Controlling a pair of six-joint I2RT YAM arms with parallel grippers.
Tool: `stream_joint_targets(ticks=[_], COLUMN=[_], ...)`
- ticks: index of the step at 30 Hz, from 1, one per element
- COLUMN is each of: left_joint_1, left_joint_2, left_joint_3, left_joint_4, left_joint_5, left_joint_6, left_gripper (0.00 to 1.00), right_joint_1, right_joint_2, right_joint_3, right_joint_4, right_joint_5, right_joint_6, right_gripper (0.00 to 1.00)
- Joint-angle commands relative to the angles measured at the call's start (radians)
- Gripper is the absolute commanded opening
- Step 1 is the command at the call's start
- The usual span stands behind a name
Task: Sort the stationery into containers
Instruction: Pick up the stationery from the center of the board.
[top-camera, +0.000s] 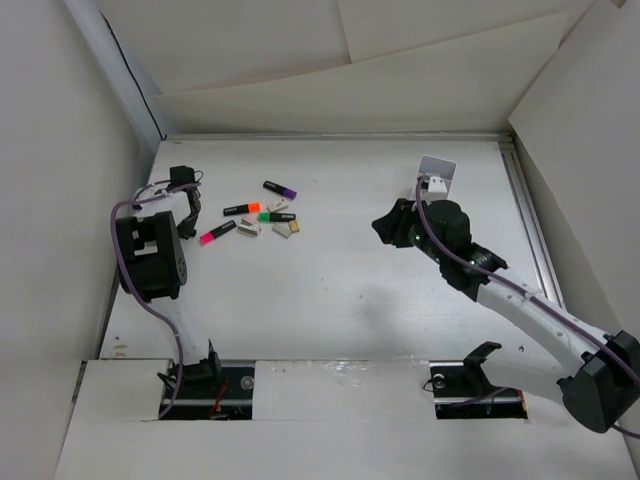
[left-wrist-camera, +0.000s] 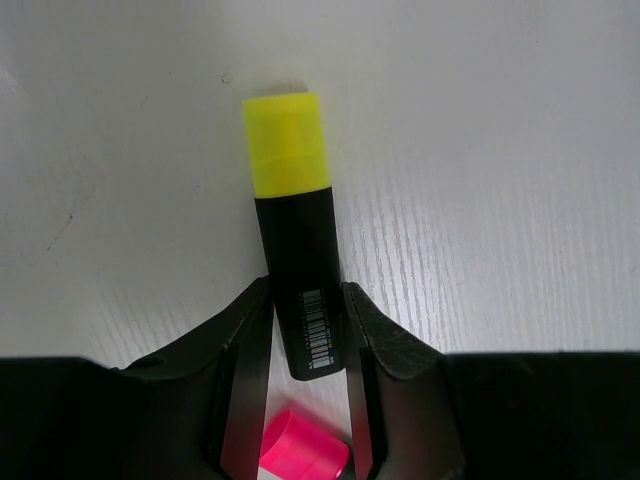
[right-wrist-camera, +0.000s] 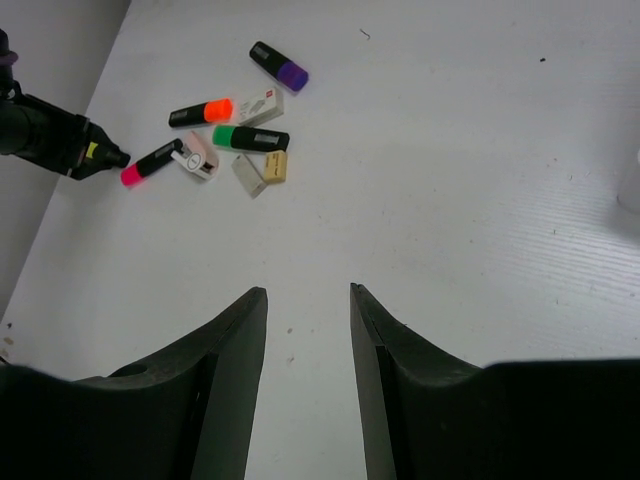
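My left gripper (left-wrist-camera: 306, 292) is shut on a black marker with a yellow cap (left-wrist-camera: 288, 145), held just above the table. It stands at the left of the table (top-camera: 187, 228), beside a pink-ended marker (top-camera: 216, 233) whose pink end (left-wrist-camera: 305, 455) shows under the fingers. To its right lie an orange-ended marker (top-camera: 241, 208), a green-ended one (top-camera: 276, 216), a purple-ended one (top-camera: 279, 188) and small tan and white pieces (top-camera: 282, 229). My right gripper (right-wrist-camera: 306, 290) is open and empty, hovering mid-table (top-camera: 385, 225). The white box (top-camera: 437, 178) stands behind it.
The pile also shows in the right wrist view: the purple-ended marker (right-wrist-camera: 279, 66), the orange-ended one (right-wrist-camera: 200, 112), the green-ended one (right-wrist-camera: 250, 138) and the pink-ended one (right-wrist-camera: 150, 163). White walls enclose the table (top-camera: 340, 290) at left, back and right.
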Motion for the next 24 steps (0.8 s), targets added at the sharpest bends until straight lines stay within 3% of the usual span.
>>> stream_joint_targets(ticks=[1,10,16,20,24], left_joint_1=[0.001,-0.054,-0.068,-0.105,-0.172], left_joint_2=[-0.052,-0.303,-0.524,-0.763,-0.906], left_joint_3=[-0.029,-0.172,-0.390,-0.613,-0.733], left_joint_4=[-0.036,0.088,0.227,0.437,0.554], left_joint_5=[-0.012,-0.002,0.064,0.240,0.338], left_joint_6=[0.019,0.066,0.097,0.126,0.158], left_gripper=[0.01,0.00,0.00,0.00,0.00], right_joint_1=[-0.010,-0.010,-0.020,-0.041,-0.052], right_joint_2=[-0.029,-0.001,0.040,0.072,0.110], right_joint_3=[0.012,0.021,0.021,0.040,0.049], right_joint_4=[0.020,0.020,0.020,0.029,0.049], right_joint_5=[0.006,-0.017,-0.049,-0.133,-0.203], right_joint_6=[-0.010,-0.019,-0.030,-0.030,-0.039], right_gripper=[0.45,0.45,0.45,0.51,0.56])
